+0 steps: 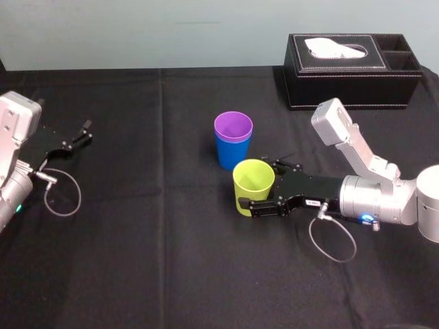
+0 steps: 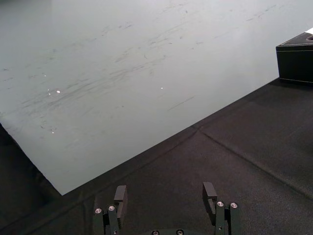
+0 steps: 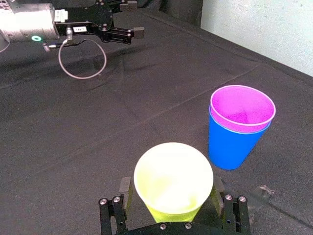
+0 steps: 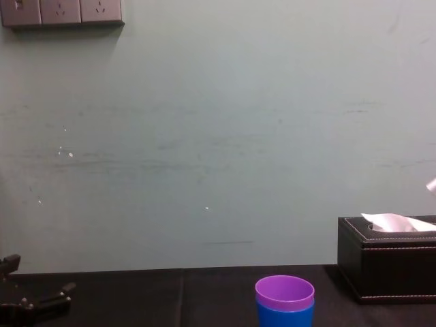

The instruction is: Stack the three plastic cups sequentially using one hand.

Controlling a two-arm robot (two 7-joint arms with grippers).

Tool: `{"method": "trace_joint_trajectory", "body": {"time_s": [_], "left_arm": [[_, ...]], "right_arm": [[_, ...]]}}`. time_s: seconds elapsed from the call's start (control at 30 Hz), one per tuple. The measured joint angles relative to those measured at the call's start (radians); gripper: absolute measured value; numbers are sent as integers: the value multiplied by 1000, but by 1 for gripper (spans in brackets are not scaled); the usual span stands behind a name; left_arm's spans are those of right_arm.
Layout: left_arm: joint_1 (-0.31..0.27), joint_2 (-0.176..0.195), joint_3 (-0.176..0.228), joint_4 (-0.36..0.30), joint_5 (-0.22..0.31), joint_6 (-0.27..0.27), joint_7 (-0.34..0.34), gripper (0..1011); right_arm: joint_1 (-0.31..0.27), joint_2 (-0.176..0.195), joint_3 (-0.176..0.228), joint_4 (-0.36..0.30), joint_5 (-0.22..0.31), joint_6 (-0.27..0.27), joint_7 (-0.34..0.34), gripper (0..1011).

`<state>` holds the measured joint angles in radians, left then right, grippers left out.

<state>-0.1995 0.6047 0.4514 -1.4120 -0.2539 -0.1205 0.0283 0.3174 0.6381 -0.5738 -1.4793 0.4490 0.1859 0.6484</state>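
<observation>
The purple cup (image 1: 233, 126) is nested inside the blue cup (image 1: 230, 152) near the middle of the black table; both also show in the right wrist view, the purple cup (image 3: 242, 107) in the blue cup (image 3: 230, 147), and low in the chest view as the purple cup (image 4: 285, 291) and the blue cup (image 4: 285, 315). Just in front and to the right of them is the yellow-green cup (image 1: 252, 181), upright. My right gripper (image 1: 258, 184) reaches in from the right with one finger on each side of it, open, a small gap at each side (image 3: 172, 196). The yellow-green cup's base (image 3: 173, 213) is hidden behind the gripper body.
My left gripper (image 1: 79, 136) rests open at the table's far left, nothing between its fingers (image 2: 165, 196). A black leather tissue box (image 1: 353, 68) stands at the back right. A cable loop (image 1: 333, 240) hangs from the right wrist. Black cloth covers the table (image 1: 151, 260).
</observation>
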Motion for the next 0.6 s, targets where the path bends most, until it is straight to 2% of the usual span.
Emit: {"method": "trace_joint_trajectory", "body": {"time_s": [0.6], "left_arm": [[0, 0, 0, 0, 0, 0, 0, 1010]], "right_arm": [[0, 0, 0, 1, -1, 0, 0, 1003]]}}
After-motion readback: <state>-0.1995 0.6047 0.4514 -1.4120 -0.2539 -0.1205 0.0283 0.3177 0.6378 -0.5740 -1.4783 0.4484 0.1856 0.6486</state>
